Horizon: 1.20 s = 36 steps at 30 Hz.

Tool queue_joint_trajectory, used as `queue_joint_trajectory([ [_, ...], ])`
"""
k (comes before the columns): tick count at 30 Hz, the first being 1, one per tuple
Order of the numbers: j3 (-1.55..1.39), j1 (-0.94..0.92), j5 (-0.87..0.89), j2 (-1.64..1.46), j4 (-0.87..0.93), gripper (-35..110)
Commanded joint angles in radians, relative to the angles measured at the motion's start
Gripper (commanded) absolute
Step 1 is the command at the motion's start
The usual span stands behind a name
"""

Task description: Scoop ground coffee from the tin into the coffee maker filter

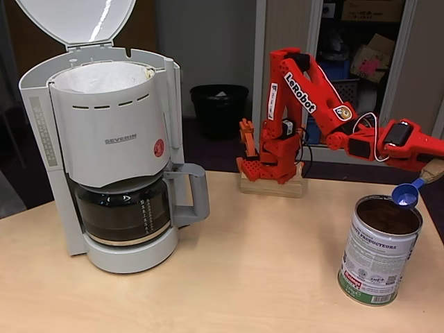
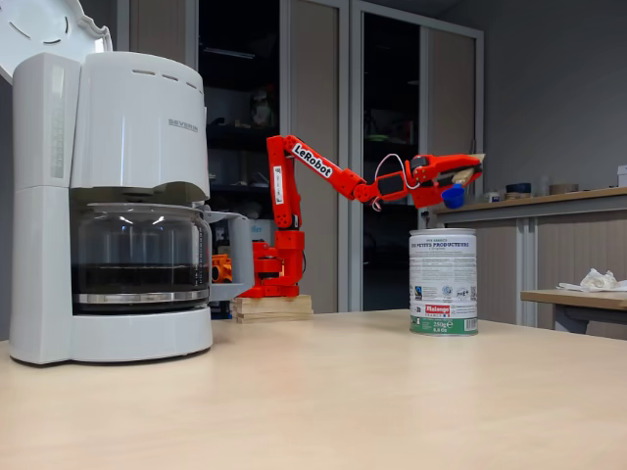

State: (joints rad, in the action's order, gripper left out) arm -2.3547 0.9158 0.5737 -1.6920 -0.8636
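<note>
Holding ground coffee (image 1: pixel 388 216), the tin (image 1: pixel 378 267) stands open.

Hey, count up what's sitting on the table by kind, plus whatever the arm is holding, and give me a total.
Coffee maker: 1
Glass carafe: 1
Tin of ground coffee: 1
Blue scoop, held in the end effector: 1
Red robot arm on its wooden base: 1
Total: 5
</note>
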Motion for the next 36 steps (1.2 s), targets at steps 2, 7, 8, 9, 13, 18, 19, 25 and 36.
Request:
queue_joint_trajectory([
  [2, 0.006, -0.005, 0.049, 0.037, -0.081, 0],
  [7, 0.018, -0.025, 0.091, 0.097, -0.117, 0],
  [8, 0.025, -0.031, 0.109, 0.107, -0.114, 0],
  [9, 0.029, -0.035, 0.121, 0.118, -0.114, 0],
  [13, 0.048, -0.049, 0.175, 0.166, -0.127, 0],
  [18, 0.061, -0.066, 0.247, 0.221, -0.161, 0],
  [19, 0.064, -0.069, 0.259, 0.230, -0.169, 0],
  [25, 0.071, -0.077, 0.330, 0.281, -0.227, 0],
  [36, 0.046, -0.092, 0.449, 0.341, -0.319, 6],
])
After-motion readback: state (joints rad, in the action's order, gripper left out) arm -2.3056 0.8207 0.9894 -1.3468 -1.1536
